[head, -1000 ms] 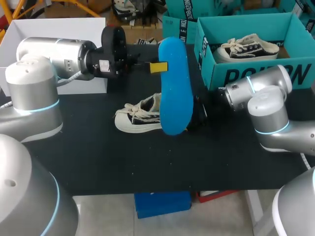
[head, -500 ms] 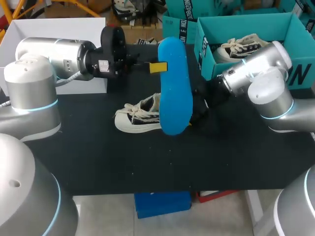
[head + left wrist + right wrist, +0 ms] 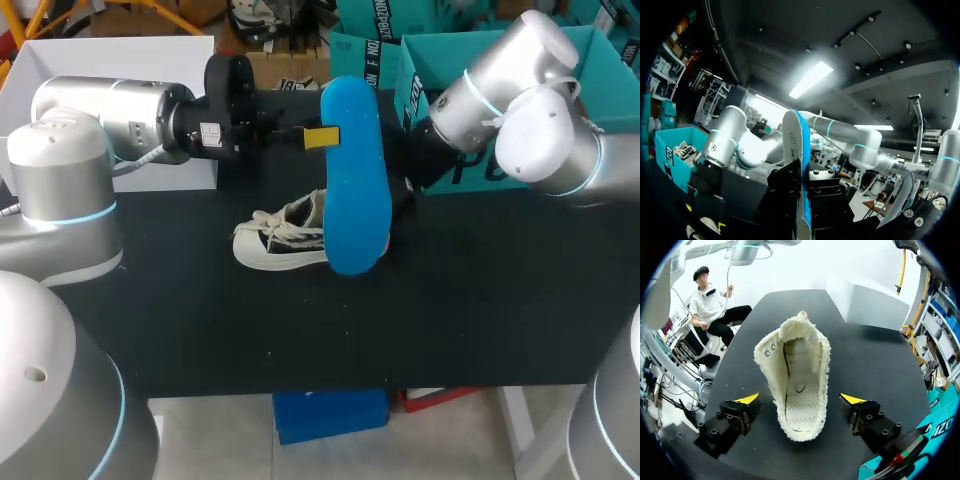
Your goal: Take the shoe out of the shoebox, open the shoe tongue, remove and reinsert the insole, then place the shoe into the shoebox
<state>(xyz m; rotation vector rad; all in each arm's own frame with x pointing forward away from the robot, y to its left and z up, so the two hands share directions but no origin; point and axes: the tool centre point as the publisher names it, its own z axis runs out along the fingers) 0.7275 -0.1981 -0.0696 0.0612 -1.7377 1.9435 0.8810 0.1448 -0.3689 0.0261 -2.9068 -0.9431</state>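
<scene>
A blue insole [image 3: 355, 175] hangs upright above the table, pinched at its edge by my left gripper [image 3: 322, 137], which is shut on it. The left wrist view shows the insole [image 3: 799, 150] edge-on between the black fingers of that gripper [image 3: 803, 200]. A cream and black low sneaker [image 3: 285, 240] lies on the black table, partly behind the insole. In the right wrist view the shoe [image 3: 795, 375] is seen from above, its mouth wide and its inside bare. My right gripper [image 3: 800, 399] hovers open over its heel, one finger on each side, touching nothing.
The teal shoebox [image 3: 412, 85] stands at the back right, mostly covered by my right arm [image 3: 505, 90]. A white box [image 3: 110, 50] stands at the back left behind my left arm [image 3: 110, 115]. The black table [image 3: 300, 330] is bare in front.
My right arm has risen from the table's right side and swung back and up over the shoebox, its gripper now above the shoe's heel. The left arm and insole have not moved.
</scene>
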